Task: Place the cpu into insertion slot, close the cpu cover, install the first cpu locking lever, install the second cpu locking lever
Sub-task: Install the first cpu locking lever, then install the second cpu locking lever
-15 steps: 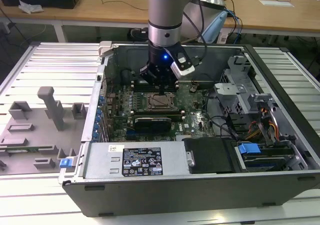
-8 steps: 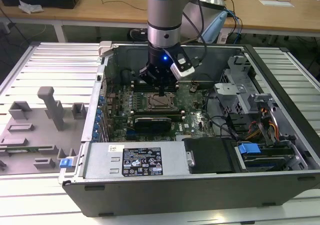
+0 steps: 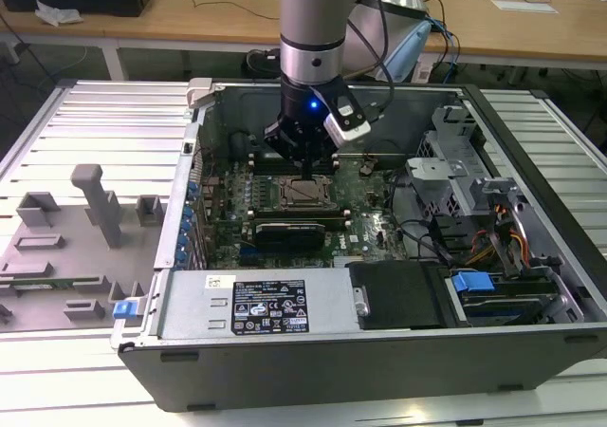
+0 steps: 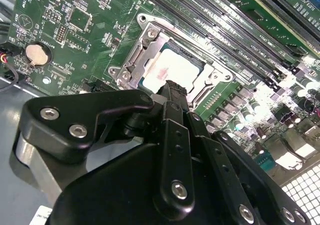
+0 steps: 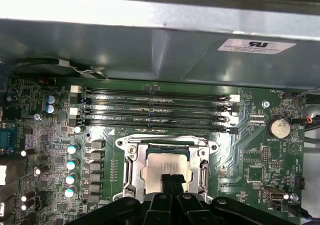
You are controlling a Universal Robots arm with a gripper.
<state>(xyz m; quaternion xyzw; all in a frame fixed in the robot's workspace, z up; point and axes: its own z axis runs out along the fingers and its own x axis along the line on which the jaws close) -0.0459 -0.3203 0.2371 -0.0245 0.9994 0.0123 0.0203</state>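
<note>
Hanging inside the open case (image 3: 379, 351), the gripper (image 3: 305, 166) points straight down at the board (image 5: 250, 155). Its two fingers are pressed tight together and hold nothing.

In both wrist views the cpu (image 4: 177, 67) (image 5: 165, 166) lies flat in the slot (image 4: 220, 77). The cover (image 4: 142, 50) (image 5: 131, 170) lies down around it, and the pale chip shows through its square window. The cover's edges ring the chip on all four sides. The tip of the gripper (image 4: 172, 86) (image 5: 170, 179) is over one edge of the chip, near the cover's rim. I cannot tell if it touches.

Four long memory slots (image 5: 155, 110) run just beside one edge of the cover. A row of small round cans (image 5: 71, 171) stands near another edge. A round battery (image 5: 278, 128) sits well apart on the other side, with low flat board between it and the cover.

In the exterior view the cpu (image 3: 305, 193) is right under the gripper. A long black part (image 3: 299, 228) lies just in front of it. The case's back wall (image 3: 398, 114) is close behind the arm. Metal drive boxes (image 3: 455, 161) fill the exterior view's right, apart from the gripper. There is open room above the board on both sides of the fingers.
</note>
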